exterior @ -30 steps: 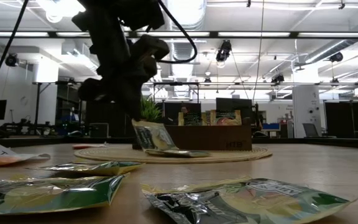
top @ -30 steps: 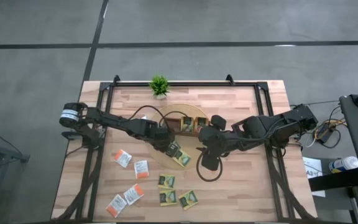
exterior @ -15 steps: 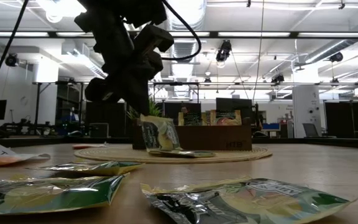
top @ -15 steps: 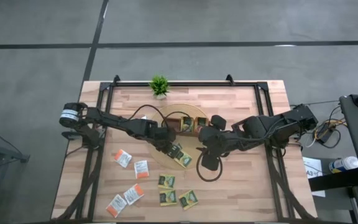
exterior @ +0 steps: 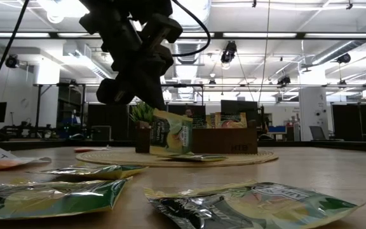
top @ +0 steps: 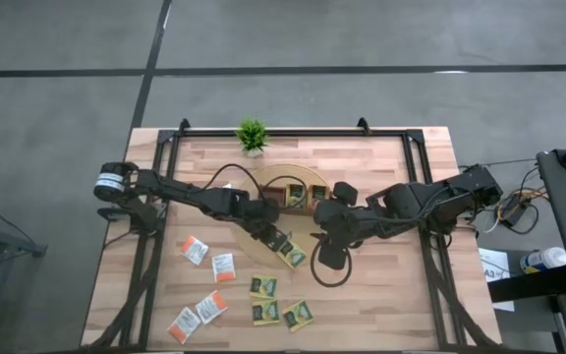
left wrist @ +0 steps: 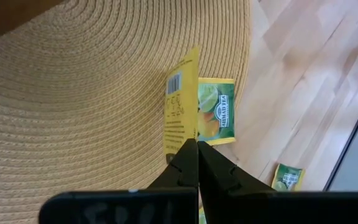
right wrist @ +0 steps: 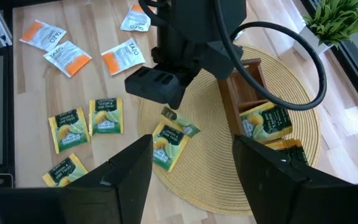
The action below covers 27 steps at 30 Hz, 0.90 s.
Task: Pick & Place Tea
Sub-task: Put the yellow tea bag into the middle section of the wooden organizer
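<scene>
My left gripper [top: 271, 232] is over the round straw mat [left wrist: 73, 93], shut on a green-and-yellow tea sachet [left wrist: 182, 102] that shows face-on in the low view [exterior: 170, 132]. A second green-and-yellow sachet [left wrist: 215, 118] lies flat on the mat's near edge just beyond it. My right gripper [right wrist: 191, 180] hangs open above the mat's right side [top: 327, 252], holding nothing. Three more green-and-yellow sachets [top: 281, 313] and several white-and-orange ones [top: 204, 261] lie flat on the table nearer the front. The brown compartment tray [right wrist: 253, 102] stands on the mat with sachets in it. My left gripper pinches one edge of the sachet [left wrist: 188, 138] between its two fingertips, only at their free ends. The fingers slant down from the table's left. The sachet stands out beyond them, roughly upright; whether its lower edge [exterior: 170, 152] touches the mat, I cannot tell.
A small green potted plant [top: 252, 135] stands at the table's far edge behind the mat. A black frame [top: 165, 197] runs along the table's left, right and far sides. Bare wood shows to the right of the sachets [top: 381, 295].
My left gripper has tipped up and rolled at the wrist, staying shut. The held sachet, which leaned with its lower end on the sachet lying on the mat, has swung more upright and turned its face toward the table's near edge.
</scene>
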Each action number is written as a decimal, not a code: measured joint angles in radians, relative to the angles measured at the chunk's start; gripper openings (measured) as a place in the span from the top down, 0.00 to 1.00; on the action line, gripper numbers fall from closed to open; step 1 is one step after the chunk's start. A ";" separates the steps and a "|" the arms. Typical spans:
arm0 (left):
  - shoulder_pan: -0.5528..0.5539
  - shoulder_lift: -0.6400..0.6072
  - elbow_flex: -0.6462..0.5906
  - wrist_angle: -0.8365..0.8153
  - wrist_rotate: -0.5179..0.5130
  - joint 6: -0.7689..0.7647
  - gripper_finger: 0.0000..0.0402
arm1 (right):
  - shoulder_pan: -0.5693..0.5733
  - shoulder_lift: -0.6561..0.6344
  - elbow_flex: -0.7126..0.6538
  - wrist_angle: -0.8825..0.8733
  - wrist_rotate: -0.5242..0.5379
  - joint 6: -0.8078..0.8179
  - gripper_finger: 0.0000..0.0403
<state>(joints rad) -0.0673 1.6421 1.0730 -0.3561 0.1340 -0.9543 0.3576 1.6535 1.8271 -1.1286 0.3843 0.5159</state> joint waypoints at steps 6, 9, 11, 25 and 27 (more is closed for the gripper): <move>0.000 0.001 0.000 0.000 0.000 0.037 0.99 | 0.000 0.000 0.000 0.000 0.000 0.000 0.46; 0.000 0.001 0.000 0.000 0.000 0.045 0.93 | 0.000 0.000 0.000 0.000 0.000 0.000 0.46; 0.000 0.001 0.000 0.000 0.000 0.046 0.88 | 0.000 0.000 0.000 0.000 0.000 0.000 0.46; 0.000 0.001 -0.014 -0.030 -0.005 0.063 0.70 | 0.000 0.000 0.000 0.000 0.000 0.000 0.46; -0.001 0.001 -0.025 -0.060 -0.007 0.063 0.70 | 0.000 0.000 0.000 0.000 0.000 0.000 0.46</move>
<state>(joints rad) -0.0685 1.6432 1.0479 -0.4159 0.1271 -0.8913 0.3580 1.6535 1.8271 -1.1282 0.3843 0.5159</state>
